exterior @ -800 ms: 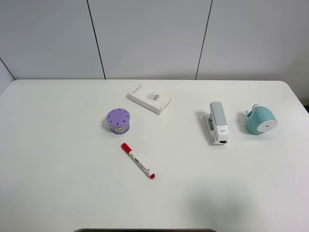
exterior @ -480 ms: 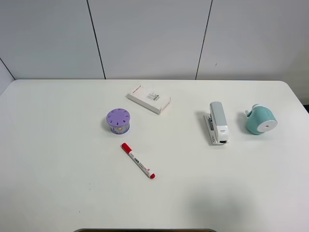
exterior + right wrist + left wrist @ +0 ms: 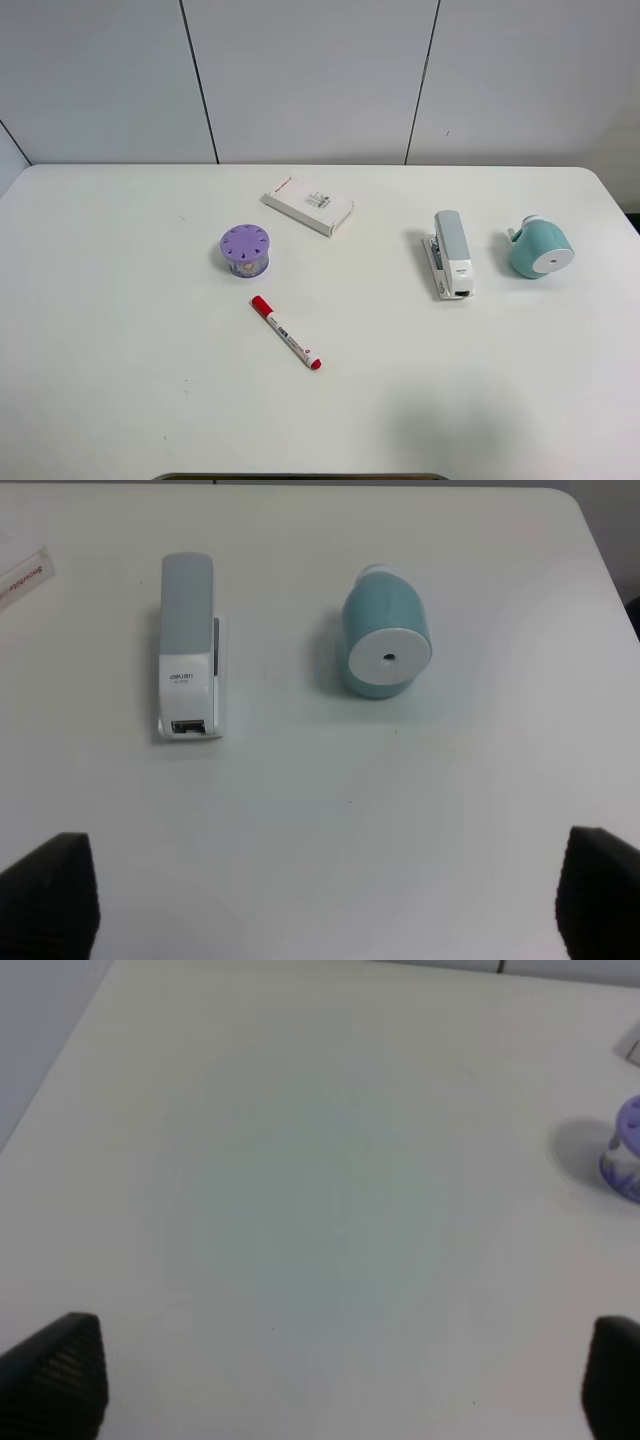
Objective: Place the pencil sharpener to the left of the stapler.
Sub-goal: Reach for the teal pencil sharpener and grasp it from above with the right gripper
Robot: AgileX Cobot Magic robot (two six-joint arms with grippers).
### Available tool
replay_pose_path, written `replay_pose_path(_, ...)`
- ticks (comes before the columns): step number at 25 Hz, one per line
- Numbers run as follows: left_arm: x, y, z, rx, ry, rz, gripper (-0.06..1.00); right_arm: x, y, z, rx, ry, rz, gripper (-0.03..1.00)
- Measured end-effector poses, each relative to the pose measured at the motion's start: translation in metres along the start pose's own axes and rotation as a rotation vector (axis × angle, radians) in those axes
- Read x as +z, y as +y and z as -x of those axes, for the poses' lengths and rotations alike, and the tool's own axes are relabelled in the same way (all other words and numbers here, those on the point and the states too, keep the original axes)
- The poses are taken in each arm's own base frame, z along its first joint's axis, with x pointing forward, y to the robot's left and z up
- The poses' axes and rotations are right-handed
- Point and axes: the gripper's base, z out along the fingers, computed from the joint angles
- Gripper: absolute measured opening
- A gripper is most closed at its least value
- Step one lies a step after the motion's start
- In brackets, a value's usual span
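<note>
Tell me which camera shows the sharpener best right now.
The right wrist view: the sharpener fills more of the picture there, its white face and centre hole plain, with the stapler beside it, apart. The exterior high view shows it small, right of the stapler. The left wrist view does not show it.

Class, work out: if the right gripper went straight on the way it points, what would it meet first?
Probably bare table, since the open right gripper aims at the gap between the stapler and the pencil sharpener, touching neither; depth is hard to judge.
</note>
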Motion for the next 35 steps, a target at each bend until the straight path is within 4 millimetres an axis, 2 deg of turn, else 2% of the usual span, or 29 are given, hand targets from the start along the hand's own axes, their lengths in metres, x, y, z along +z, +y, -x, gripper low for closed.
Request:
replay_pose_path(17, 0.000, 0.000, 0.000, 0.000, 0.000, 0.000, 0.95, 0.003, -0.001, 0.004, 0.027, 0.033, -0.007, 0.90)
replay_pose_path(24, 0.000, 0.000, 0.000, 0.000, 0.000, 0.000, 0.95, -0.001, -0.007, 0.042, 0.020, 0.065, -0.060, 0.90)
replay_pose_path(27, 0.000, 0.000, 0.000, 0.000, 0.000, 0.000, 0.95, 0.004, -0.011, 0.058, 0.031, 0.100, -0.086, 0.90)
replay_pose_path(35, 0.000, 0.000, 0.000, 0.000, 0.000, 0.000, 0.95, 0.038, -0.018, 0.097, 0.055, 0.250, -0.136, 0.90)
